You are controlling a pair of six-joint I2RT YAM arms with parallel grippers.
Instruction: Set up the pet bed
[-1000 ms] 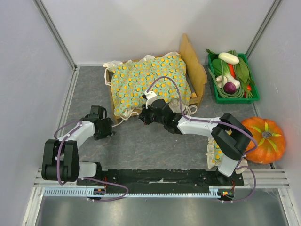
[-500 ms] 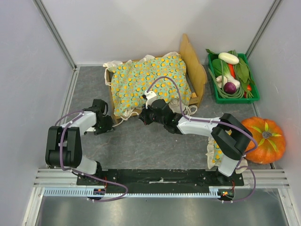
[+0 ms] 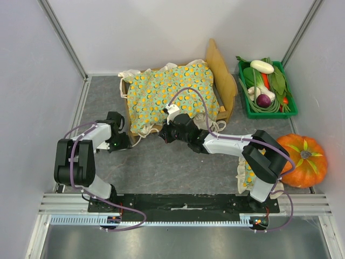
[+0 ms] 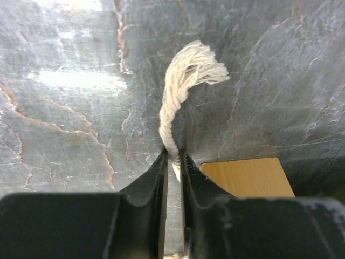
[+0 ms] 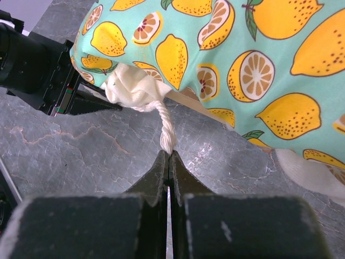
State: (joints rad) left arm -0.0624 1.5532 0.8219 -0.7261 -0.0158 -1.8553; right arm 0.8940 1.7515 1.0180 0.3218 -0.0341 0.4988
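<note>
The pet bed (image 3: 222,73) stands at the back centre, its light-wood headboard on the right. A lemon-print blanket (image 3: 172,94) covers its base. My left gripper (image 3: 125,141) sits at the bed's near left corner. In the left wrist view my left gripper (image 4: 173,156) pinches a white twisted cord (image 4: 178,91) with a frayed end, beside a corner of the wooden frame (image 4: 248,175). My right gripper (image 3: 163,132) is at the blanket's near edge. In the right wrist view my right gripper (image 5: 169,154) is shut on another white cord (image 5: 166,127) hanging from under the blanket (image 5: 242,59).
A green bin (image 3: 245,102) of toy vegetables stands at the back right. An orange pumpkin (image 3: 302,159) lies at the right edge. A small matching pillow (image 3: 247,175) peeks out behind the right arm's base. Grey walls close in on both sides.
My left arm has turned a little at the bed's near left corner, and its jaws have narrowed onto the cord. The right arm and blanket have not moved.
</note>
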